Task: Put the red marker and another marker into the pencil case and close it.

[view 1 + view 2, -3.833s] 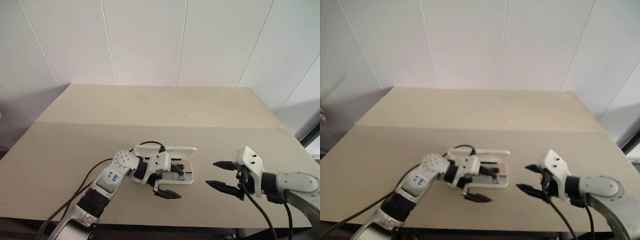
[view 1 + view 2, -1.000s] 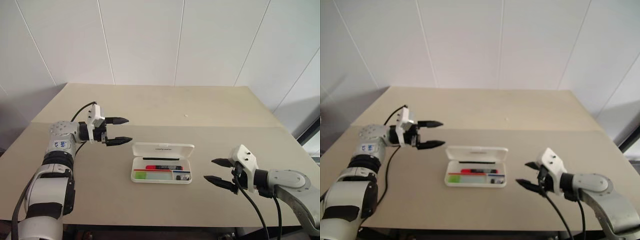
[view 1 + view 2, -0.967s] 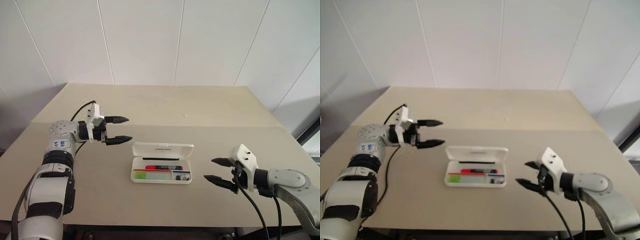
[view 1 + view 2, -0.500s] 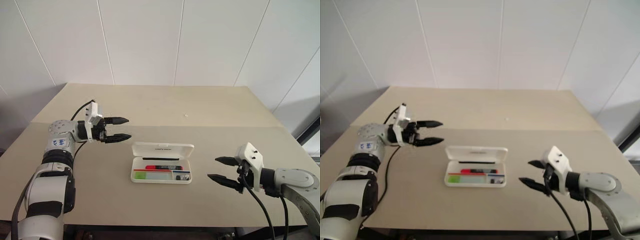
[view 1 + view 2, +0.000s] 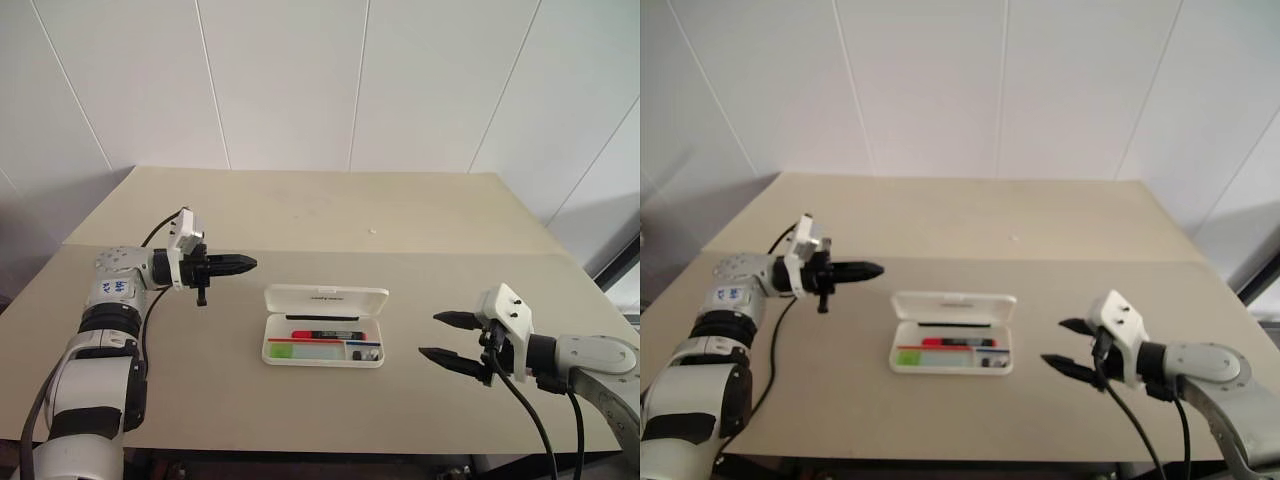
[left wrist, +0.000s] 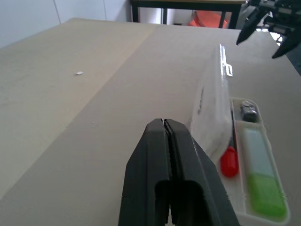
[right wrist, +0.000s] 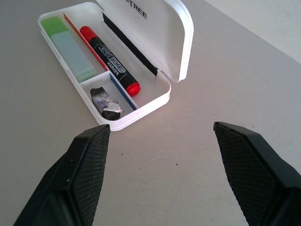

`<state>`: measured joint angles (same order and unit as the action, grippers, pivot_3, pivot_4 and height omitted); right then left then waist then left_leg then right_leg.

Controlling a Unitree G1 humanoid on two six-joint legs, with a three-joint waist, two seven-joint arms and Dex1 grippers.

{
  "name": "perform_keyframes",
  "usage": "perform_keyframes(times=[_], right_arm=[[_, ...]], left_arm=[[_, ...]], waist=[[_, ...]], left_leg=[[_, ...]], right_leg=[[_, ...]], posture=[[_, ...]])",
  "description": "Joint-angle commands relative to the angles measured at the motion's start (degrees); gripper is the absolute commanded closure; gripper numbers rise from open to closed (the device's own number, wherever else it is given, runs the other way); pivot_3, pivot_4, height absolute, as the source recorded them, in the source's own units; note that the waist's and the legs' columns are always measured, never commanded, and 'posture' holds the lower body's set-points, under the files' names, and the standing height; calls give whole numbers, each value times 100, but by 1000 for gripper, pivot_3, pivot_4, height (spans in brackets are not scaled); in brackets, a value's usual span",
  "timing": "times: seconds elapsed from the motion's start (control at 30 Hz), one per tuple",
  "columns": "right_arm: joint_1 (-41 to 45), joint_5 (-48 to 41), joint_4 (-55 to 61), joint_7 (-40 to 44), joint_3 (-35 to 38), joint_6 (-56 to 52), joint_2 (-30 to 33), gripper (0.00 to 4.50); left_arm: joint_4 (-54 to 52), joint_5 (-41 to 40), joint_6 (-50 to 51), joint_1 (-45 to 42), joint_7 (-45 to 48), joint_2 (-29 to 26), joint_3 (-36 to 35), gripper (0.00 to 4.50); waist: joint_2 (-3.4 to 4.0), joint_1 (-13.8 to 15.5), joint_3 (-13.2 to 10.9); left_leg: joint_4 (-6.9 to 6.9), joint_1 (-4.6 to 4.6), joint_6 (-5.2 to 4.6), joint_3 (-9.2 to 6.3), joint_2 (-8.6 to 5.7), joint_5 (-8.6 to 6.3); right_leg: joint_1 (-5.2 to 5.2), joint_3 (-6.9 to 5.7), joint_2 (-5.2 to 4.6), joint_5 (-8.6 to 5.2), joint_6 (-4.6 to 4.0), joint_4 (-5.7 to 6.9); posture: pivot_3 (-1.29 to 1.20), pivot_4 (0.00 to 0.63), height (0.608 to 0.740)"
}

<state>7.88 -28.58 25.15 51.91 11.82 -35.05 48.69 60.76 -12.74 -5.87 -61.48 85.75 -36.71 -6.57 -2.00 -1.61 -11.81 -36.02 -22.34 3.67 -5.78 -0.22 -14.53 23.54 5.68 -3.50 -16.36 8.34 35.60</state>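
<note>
Both markers lie in the open pencil case (image 5: 324, 338) on the desk (image 5: 300, 215), between my hands: left hand (image 5: 243, 264) pinched together, empty; right hand (image 5: 446, 337) spread apart, empty, nearer it.

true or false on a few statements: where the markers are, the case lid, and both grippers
1. The red marker lies inside the case. True.
2. The case lid is shut. False: it stands open.
3. The left gripper is shut on a marker. False: it is shut on nothing, up off the table to the case's left.
4. The right gripper is open. True.
5. The green marker lies on the table beside the case. False: it is in the case, alongside the red marker.
</note>
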Motion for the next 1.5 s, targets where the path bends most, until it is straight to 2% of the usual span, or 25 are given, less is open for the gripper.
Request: perform_keyframes(times=[0.03,0.3,0.53,0.73,0.9,1.07,1.23,1.5], right_arm=[[-54,-306,71,205,395,173,35,0],[213,-1203,-166,526,1113,339,-93,0],[178,-1142,-331,797,1106,547,86,0],[212,-1187,-295,771,1121,548,124,0],[204,-1303,-298,829,1189,606,80,0],[247,-1328,-345,821,1181,671,75,0],[268,-1365,-384,859,1129,714,78,0],[301,-1485,-443,1018,1051,768,19,0]], left_arm=[[98,169,-102,-117,-90,-28,75,4482],[717,370,-349,-559,-317,246,82,4482],[1067,587,-248,-889,-226,528,153,4482],[1174,711,57,-1104,482,746,284,4482],[1110,800,81,-1058,675,729,818,4482],[1059,972,-310,-985,675,698,1367,4482],[572,416,-341,-909,675,763,2052,4482],[-576,-668,-386,-572,675,370,3551,4482]], waist=[[0,1,0],[-2,3,-1],[-2,-4,-1],[-2,1,-1],[-3,-9,-1],[-3,2,-2],[-3,3,-2],[-3,-7,-2]], left_leg=[[0,0,0,0,0,0],[-4,0,0,0,-1,0],[-1,-1,0,0,-1,0],[-4,-1,0,0,-2,0],[0,-1,0,0,-1,0],[-4,-1,0,0,-2,0],[-2,-2,0,0,-2,0],[-2,-1,0,0,0,0]], right_leg=[[0,0,0,0,0,0],[-2,0,0,2,2,2],[0,0,0,1,3,-1],[-2,0,0,1,4,1],[1,0,2,1,4,1],[-1,0,0,2,4,1],[-1,1,0,2,4,0],[0,3,0,1,4,3]], posture=[[0,150,740],[0,150,740],[0,150,740],[0,150,740],[0,150,740],[0,150,740],[0,150,740],[0,150,740]])
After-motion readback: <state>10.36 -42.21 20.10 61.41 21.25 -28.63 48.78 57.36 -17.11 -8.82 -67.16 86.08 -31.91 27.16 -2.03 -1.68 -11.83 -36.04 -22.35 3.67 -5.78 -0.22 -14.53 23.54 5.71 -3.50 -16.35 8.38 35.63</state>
